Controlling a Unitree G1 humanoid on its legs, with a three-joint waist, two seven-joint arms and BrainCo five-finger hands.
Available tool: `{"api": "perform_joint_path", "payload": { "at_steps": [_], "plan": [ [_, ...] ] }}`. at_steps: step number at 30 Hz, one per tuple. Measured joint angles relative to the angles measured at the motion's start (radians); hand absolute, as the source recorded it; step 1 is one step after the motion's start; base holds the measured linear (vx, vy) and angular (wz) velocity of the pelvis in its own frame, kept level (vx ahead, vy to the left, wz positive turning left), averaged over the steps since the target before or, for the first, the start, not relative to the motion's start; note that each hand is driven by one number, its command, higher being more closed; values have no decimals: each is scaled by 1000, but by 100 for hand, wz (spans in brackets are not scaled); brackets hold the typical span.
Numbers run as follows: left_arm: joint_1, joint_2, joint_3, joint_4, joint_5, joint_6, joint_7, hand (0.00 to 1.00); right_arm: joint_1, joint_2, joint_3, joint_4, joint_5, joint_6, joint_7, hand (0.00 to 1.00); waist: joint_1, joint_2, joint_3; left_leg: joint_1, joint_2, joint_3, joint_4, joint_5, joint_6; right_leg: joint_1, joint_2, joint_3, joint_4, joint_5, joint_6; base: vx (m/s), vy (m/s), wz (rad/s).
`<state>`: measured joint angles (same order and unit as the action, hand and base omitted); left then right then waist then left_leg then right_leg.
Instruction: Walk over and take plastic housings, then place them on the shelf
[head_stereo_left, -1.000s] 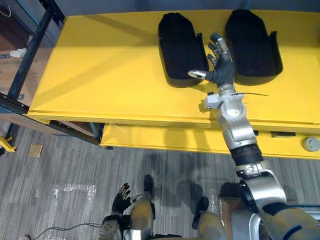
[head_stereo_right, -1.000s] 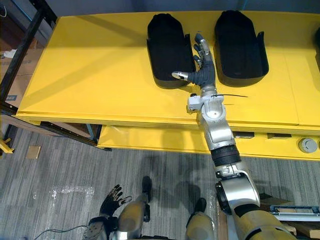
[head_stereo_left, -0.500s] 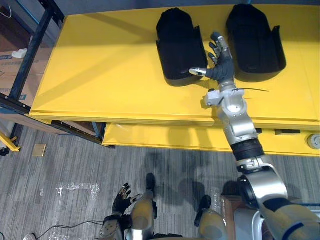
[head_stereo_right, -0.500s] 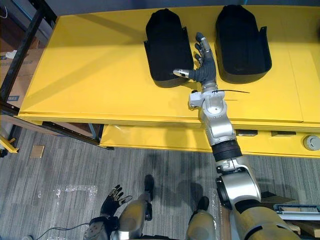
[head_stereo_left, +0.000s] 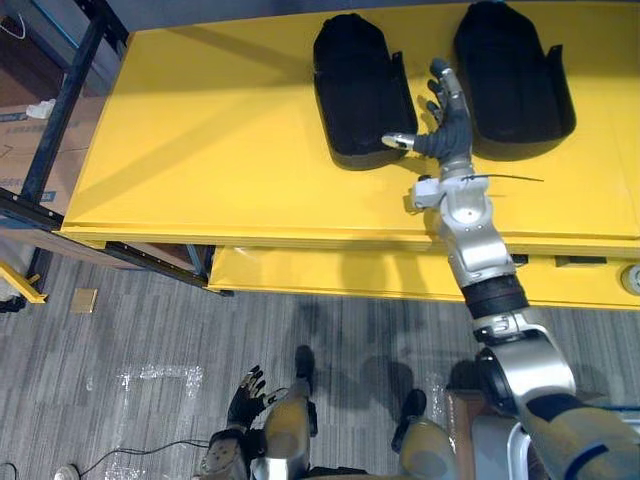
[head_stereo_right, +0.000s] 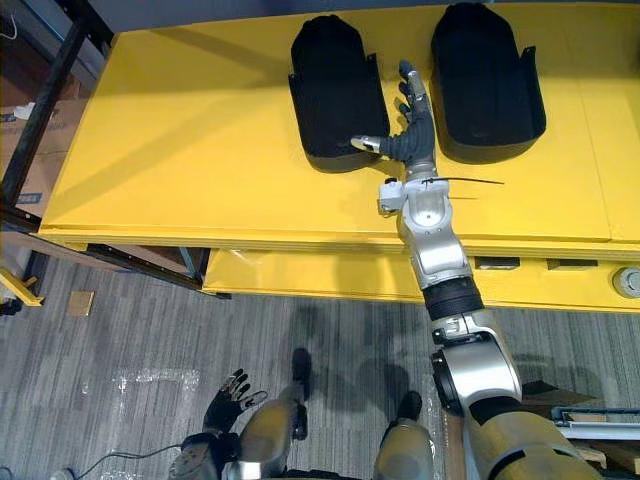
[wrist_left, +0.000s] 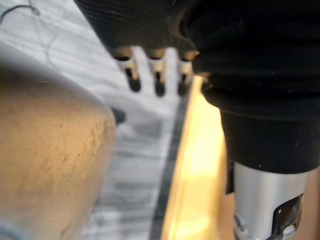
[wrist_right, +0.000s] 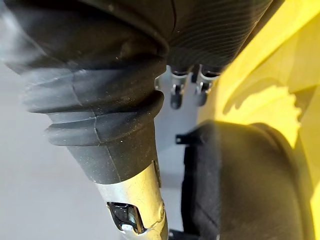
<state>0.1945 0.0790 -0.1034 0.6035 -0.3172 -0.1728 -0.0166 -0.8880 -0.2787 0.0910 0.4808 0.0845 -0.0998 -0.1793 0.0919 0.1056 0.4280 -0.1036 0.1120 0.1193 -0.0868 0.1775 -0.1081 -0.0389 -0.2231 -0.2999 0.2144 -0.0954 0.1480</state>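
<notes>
Two black plastic housings lie on the yellow table (head_stereo_left: 200, 140): the left housing (head_stereo_left: 355, 85) and the right housing (head_stereo_left: 512, 70), both hollow side up. My right hand (head_stereo_left: 445, 120) reaches between them with straight fingers pointing away from me and its thumb against the near right corner of the left housing. It holds nothing. In the right wrist view, the left housing (wrist_right: 240, 185) shows close past the thumb (wrist_right: 135, 220). My left hand (head_stereo_left: 243, 395) hangs low over the floor, fingers spread and relaxed.
A lower yellow ledge (head_stereo_left: 330, 275) juts out under the table's near edge. A dark metal shelf frame (head_stereo_left: 55, 110) stands at the left, with a cardboard box (head_stereo_left: 25, 130) behind it. Grey wood-pattern floor (head_stereo_left: 130, 340) lies in front.
My right hand has reached a little farther forward between the housings. The whole picture has shifted slightly, so the camera has moved.
</notes>
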Motion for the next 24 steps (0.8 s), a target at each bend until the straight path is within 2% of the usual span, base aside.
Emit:
{"api": "perform_joint_path", "payload": {
  "at_steps": [9,24],
  "plan": [
    [-1,0,0,2,0,0,-4,0,0,0,17,2,21,0,71,0,0,0,0,0,0,0,0,0,0,0,0,0,0,0,0,0,0,0],
    [-5,1,0,6,1,1,-7,0,0,0,63,-1,50,1,144,0,-1,0,0,0,0,2,0,0,0,0,0,0,0,0,0,0,0,0]
  ]
}}
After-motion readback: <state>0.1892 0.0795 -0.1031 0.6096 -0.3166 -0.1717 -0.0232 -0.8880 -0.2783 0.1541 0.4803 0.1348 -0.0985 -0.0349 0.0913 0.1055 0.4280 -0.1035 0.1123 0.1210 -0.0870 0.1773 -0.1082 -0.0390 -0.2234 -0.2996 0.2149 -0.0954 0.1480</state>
